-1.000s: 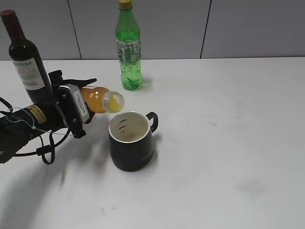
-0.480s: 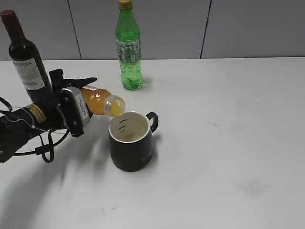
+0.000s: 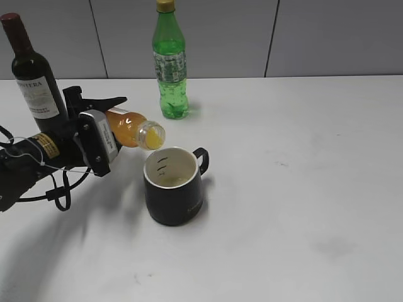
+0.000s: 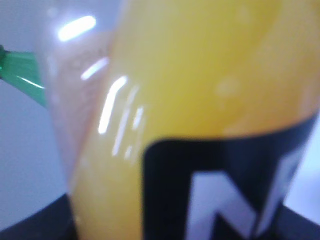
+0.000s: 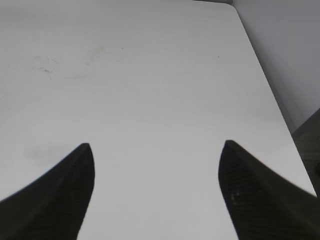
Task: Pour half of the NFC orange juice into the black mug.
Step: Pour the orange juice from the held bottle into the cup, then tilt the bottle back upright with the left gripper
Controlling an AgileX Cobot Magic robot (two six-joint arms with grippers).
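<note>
My left gripper (image 3: 99, 129) is shut on the NFC orange juice bottle (image 3: 131, 129), holding it tipped on its side with the open neck just above the left rim of the black mug (image 3: 174, 185). The mug stands upright on the white table, handle to the right, with no liquid to be seen in it. In the left wrist view the bottle (image 4: 200, 90) fills the frame, orange with its black label. My right gripper (image 5: 156, 147) is open and empty over bare table; it does not show in the exterior view.
A dark wine bottle (image 3: 33, 78) stands at the back left, close behind my left arm. A tall green bottle (image 3: 170, 63) stands at the back, beyond the mug. The table's right edge (image 5: 270, 85) shows in the right wrist view.
The left gripper and the tipped bottle have shifted slightly up; the neck stays by the mug's rim. The mug has not moved.
</note>
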